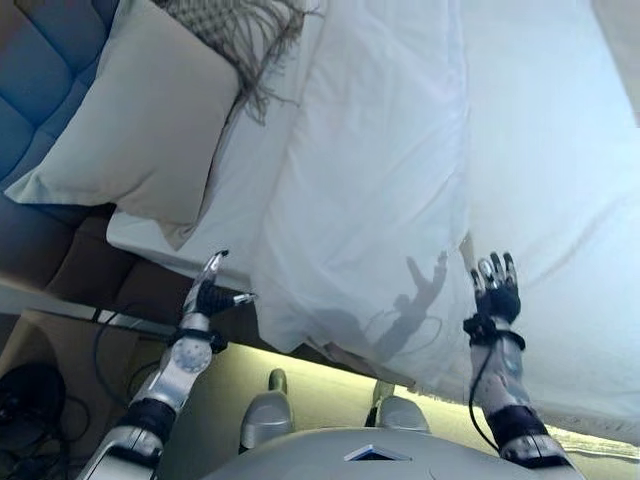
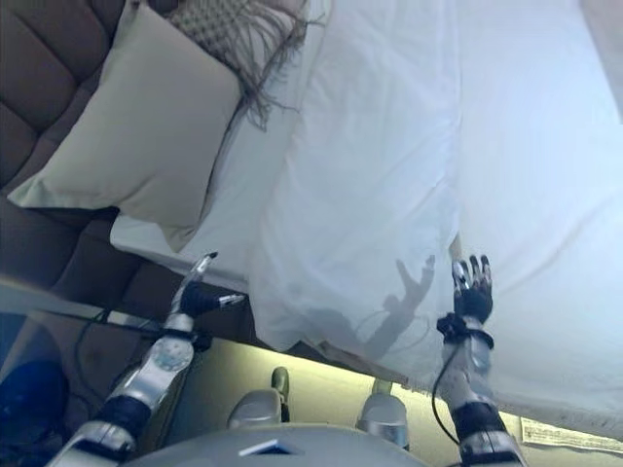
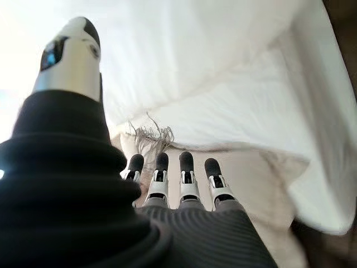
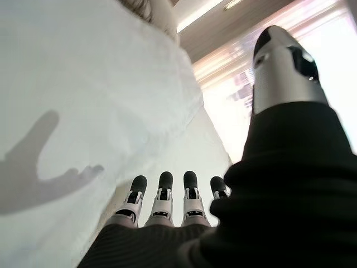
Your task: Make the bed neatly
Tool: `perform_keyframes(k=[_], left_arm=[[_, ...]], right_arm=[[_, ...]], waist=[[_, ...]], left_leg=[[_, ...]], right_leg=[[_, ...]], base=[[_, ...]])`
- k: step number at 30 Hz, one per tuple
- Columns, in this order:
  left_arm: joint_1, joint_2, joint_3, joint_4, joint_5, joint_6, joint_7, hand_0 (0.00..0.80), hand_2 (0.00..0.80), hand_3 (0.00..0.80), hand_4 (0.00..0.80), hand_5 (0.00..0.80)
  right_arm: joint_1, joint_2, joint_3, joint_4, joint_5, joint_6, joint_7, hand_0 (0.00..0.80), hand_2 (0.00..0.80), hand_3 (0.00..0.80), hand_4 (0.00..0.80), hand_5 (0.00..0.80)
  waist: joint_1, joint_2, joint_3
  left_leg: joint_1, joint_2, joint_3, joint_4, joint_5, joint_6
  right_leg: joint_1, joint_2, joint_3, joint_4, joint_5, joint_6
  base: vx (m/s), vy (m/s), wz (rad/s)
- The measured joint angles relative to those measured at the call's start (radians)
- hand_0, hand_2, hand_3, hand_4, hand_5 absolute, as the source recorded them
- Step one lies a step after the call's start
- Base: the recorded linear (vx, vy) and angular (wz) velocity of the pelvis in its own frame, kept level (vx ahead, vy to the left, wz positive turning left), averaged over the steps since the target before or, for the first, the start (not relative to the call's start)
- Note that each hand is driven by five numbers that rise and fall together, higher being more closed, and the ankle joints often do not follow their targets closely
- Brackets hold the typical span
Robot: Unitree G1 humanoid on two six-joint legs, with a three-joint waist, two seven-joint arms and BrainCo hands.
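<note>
The right hand (image 1: pixel 497 290) was raised with its fingers straight and spread, holding nothing, poised just short of the hanging edge of the white, softly creased duvet (image 1: pixel 380 190). The left hand (image 1: pixel 213 295) was likewise empty, its fingers extended and its thumb stuck out to the side, hovering off the near corner of the bed beside the duvet's drooping corner. Just beyond the right hand the duvet lay across the top of the mattress and bunched in a long ridge running away from it up the bed. Past the left hand a strip of white fitted sheet (image 1: pixel 235 170) lay bare, the cover not reaching across it. Farther on from the left hand sat a pale beige square pillow (image 1: pixel 140 120), tilted against the dark padded headboard (image 2: pixel 39 68), with a grey fringed woven throw (image 1: pixel 250 40) at the far end behind it. The step in hand looked like the reach for the duvet's edge, with the straightening itself not yet begun. The next move would probably call for both hands to close on the hem, one at the corner, and draw it flat over the bare sheet.
</note>
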Motion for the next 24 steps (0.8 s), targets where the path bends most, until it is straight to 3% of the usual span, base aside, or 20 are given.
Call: perform_keyframes(k=[6, 11, 24], left_arm=[[0.005, -0.016, 0.007, -0.022, -0.248, -0.010, -0.161, 0.000, 0.000, 0.000, 0.000, 0.000], [0.011, -0.047, 0.090, -0.046, -0.456, -0.007, -0.297, 0.000, 0.000, 0.000, 0.000, 0.000], [0.046, -0.054, 0.115, -0.085, -0.512, 0.020, -0.350, 0.000, 0.000, 0.000, 0.000, 0.000]], right_arm=[[-0.019, 0.005, 0.018, 0.048, -0.032, 0.056, -0.002, 0.000, 0.000, 0.000, 0.000, 0.000], [-0.027, 0.041, 0.017, 0.052, -0.009, 0.063, 0.000, 0.000, 0.000, 0.000, 0.000, 0.000], [0.009, 0.051, 0.009, 0.048, 0.025, 0.093, 0.007, 0.000, 0.000, 0.000, 0.000, 0.000]], waist=[[0.005, -0.027, -0.022], [0.030, -0.025, -0.032], [0.029, -0.019, -0.078]], left_leg=[[0.049, 0.000, 0.008, -0.052, 0.023, -0.004], [0.073, 0.001, 0.008, -0.070, 0.033, -0.006], [0.077, 0.000, 0.008, -0.071, 0.033, -0.006]], right_leg=[[0.038, 0.010, -0.002, -0.033, 0.015, 0.001], [0.054, 0.014, -0.003, -0.034, 0.015, 0.000], [0.060, 0.014, -0.001, -0.033, 0.014, 0.000]], base=[[0.019, 0.066, -0.01], [0.022, 0.044, 0.01], [0.008, 0.027, 0.00]])
